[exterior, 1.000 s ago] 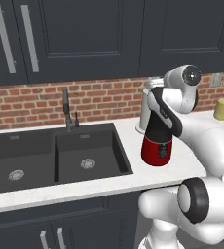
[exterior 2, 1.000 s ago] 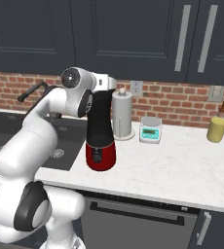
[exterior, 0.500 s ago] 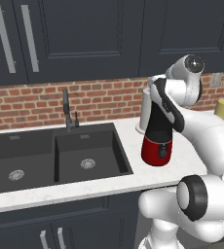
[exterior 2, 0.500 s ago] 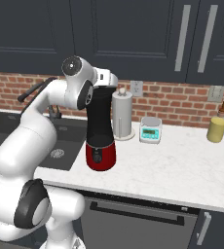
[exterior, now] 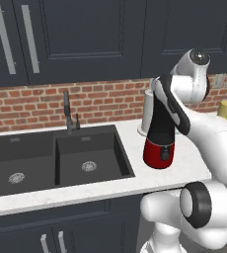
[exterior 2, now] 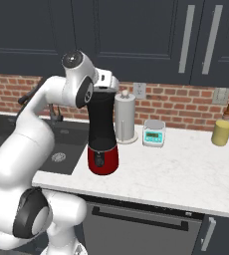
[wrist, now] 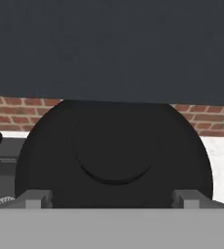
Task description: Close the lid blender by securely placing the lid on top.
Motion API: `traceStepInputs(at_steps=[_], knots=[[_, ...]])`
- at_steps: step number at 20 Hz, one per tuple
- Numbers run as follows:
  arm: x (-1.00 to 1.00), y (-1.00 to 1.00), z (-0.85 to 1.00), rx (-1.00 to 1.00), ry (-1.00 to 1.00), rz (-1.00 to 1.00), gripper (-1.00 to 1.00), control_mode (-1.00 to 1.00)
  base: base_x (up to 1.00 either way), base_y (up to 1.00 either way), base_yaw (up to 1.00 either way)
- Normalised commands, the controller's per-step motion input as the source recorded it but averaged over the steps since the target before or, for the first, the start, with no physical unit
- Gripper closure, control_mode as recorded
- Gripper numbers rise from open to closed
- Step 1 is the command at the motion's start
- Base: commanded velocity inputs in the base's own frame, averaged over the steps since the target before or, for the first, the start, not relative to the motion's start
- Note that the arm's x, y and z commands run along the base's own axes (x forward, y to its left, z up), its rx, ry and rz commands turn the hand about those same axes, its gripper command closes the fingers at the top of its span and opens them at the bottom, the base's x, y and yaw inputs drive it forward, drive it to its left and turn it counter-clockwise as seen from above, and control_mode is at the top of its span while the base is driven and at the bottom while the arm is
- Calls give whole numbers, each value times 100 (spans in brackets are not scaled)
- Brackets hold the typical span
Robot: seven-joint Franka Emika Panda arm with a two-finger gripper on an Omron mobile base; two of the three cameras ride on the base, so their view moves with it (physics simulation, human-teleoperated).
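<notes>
The blender (exterior 2: 102,149) stands on the white counter near the sink, a tall black jar on a glossy red base (exterior: 158,152). From above, the hand view looks down on its round black lid (wrist: 114,146), which sits on top of the jar with a round knob at its middle. My gripper (wrist: 112,198) hangs just over the lid, open, its two fingertips (wrist: 36,198) standing wide apart with nothing between them. My hand sits at the jar's top (exterior 2: 102,88) in the right base view and at the jar's top (exterior: 159,88) in the left base view.
A white paper-towel roll (exterior 2: 125,117) stands right behind the blender, with a small kitchen scale (exterior 2: 154,133) beside it. A yellow jar (exterior 2: 221,132) is at the far right. The black double sink (exterior: 51,160) and faucet (exterior: 68,113) lie to the left. Dark cabinets hang overhead.
The jaws have opened off the lid. The arm's wrist has lifted a little above the jar. The blender has stayed in place.
</notes>
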Motion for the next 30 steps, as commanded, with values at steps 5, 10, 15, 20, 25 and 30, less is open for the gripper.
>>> traceStepInputs(at_steps=[5, 10, 15, 20, 25, 30], knots=[[-27, 29, -73, 0, 0, 1, -100, -100, 0, 0, 0], [-12, 39, -68, 0, 0, 0, -100, -100, 0, 0, 0], [0, 39, -25, 0, 2, 0, -100, -100, 0, 0, 0], [0, 43, -5, -3, 0, 0, -100, -100, 0, 0, 0], [0, 20, 0, -7, 0, 0, -100, -100, 0, 0, 0], [0, 3, 9, -5, 0, 0, -100, -100, 0, 0, 0]])
